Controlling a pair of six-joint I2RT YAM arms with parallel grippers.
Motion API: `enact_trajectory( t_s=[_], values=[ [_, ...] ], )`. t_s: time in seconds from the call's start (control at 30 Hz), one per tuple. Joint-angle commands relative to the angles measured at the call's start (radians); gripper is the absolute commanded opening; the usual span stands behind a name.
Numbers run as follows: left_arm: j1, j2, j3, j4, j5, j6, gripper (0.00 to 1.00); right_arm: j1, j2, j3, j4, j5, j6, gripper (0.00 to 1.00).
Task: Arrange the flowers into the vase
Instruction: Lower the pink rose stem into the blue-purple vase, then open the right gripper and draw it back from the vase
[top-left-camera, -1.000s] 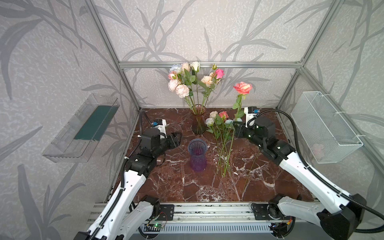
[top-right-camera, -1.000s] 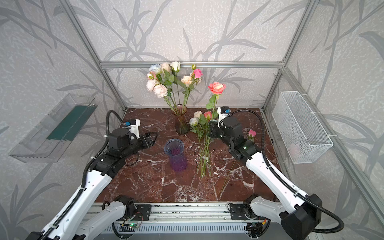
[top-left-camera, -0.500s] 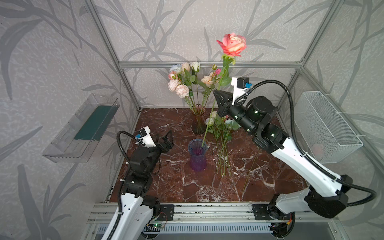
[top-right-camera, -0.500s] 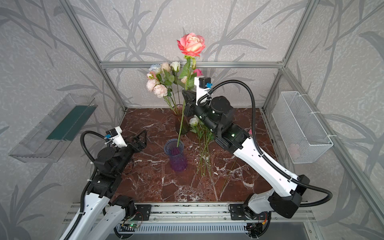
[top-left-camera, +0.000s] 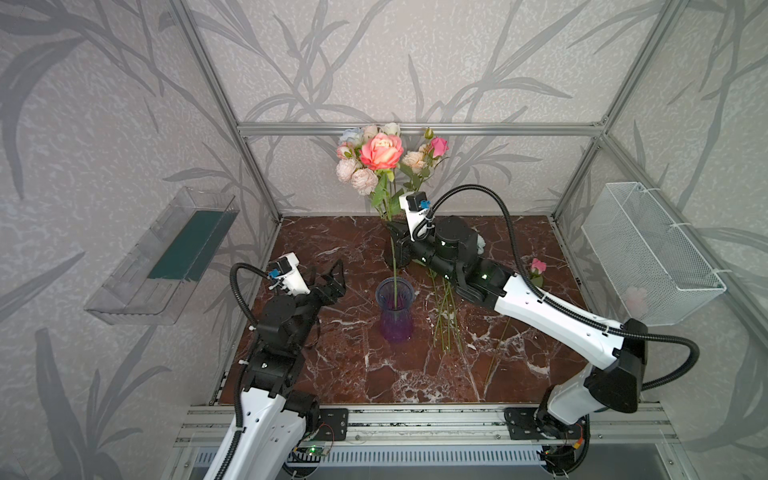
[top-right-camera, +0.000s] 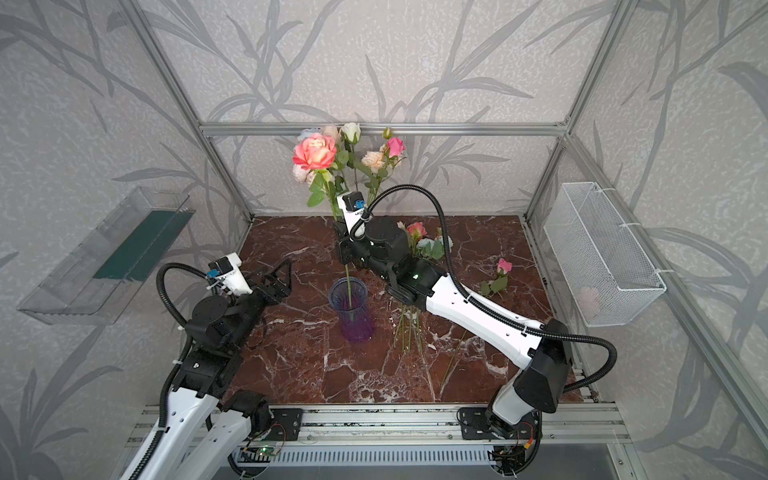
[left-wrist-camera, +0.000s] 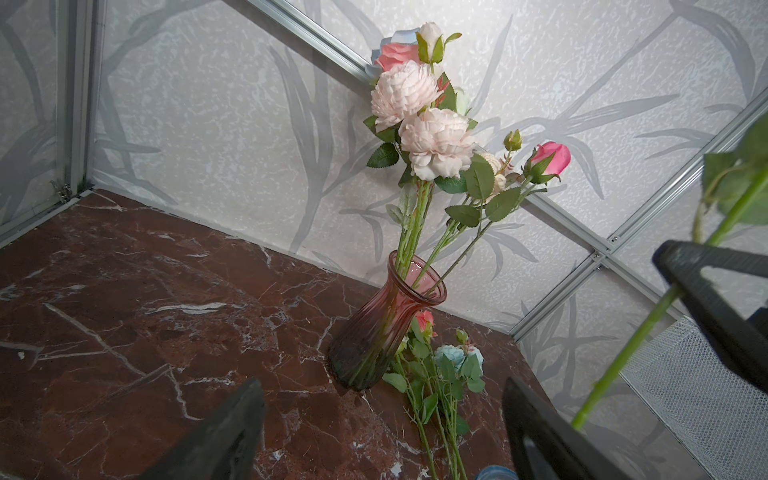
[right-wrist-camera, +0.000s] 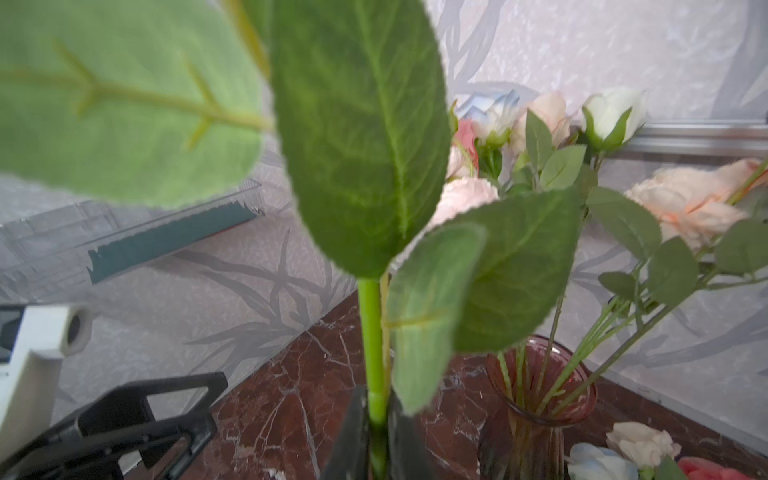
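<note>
A coral rose (top-left-camera: 381, 150) (top-right-camera: 314, 150) stands upright. Its long green stem (top-left-camera: 393, 266) runs down into the empty purple glass vase (top-left-camera: 394, 309) (top-right-camera: 351, 309). My right gripper (top-left-camera: 395, 246) (top-right-camera: 343, 249) (right-wrist-camera: 376, 399) is shut on that stem well above the vase rim. A red glass vase (left-wrist-camera: 386, 328) (right-wrist-camera: 540, 415) at the back holds several pink, cream and white flowers (top-left-camera: 361, 174). More flowers (top-left-camera: 446, 316) (left-wrist-camera: 440, 374) lie loose on the marble. My left gripper (top-left-camera: 332, 278) (top-right-camera: 278, 278) (left-wrist-camera: 382, 386) hangs open and empty, left of the purple vase.
One pink bud (top-left-camera: 538, 266) lies apart at the right of the marble table (top-left-camera: 332, 374). A white wire basket (top-left-camera: 648, 253) hangs on the right wall and a clear shelf (top-left-camera: 166, 253) on the left wall. Aluminium frame posts (top-left-camera: 257, 174) stand at the back corners.
My right arm lifted the coral rose off the table, raised it high, then lowered it so the stem end entered the purple vase. My left arm drew back and its jaws opened wider.
</note>
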Motion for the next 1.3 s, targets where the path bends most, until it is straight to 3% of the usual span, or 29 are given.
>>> enact_trajectory(
  t_s=[0.0, 0.3, 0.83, 1.1, 1.27],
  values=[
    [0.006, -0.017, 0.009, 0.008, -0.007, 0.009, 0.90, 0.020, -0.025, -0.069, 0.015, -0.030, 0.059, 0.16],
    [0.009, -0.021, 0.019, -0.011, 0.000, 0.010, 0.90, 0.042, -0.090, -0.183, -0.053, 0.011, 0.124, 0.43],
    [0.047, -0.056, 0.059, -0.096, -0.020, 0.068, 0.90, 0.045, -0.310, -0.282, -0.089, 0.029, 0.126, 0.51],
    [0.122, -0.066, 0.051, -0.080, 0.006, 0.049, 0.90, 0.043, -0.434, -0.346, -0.156, 0.149, 0.070, 0.56],
    [0.151, -0.054, 0.056, -0.076, 0.036, 0.049, 0.90, 0.004, -0.498, -0.456, -0.094, 0.239, 0.050, 0.62]
  ],
)
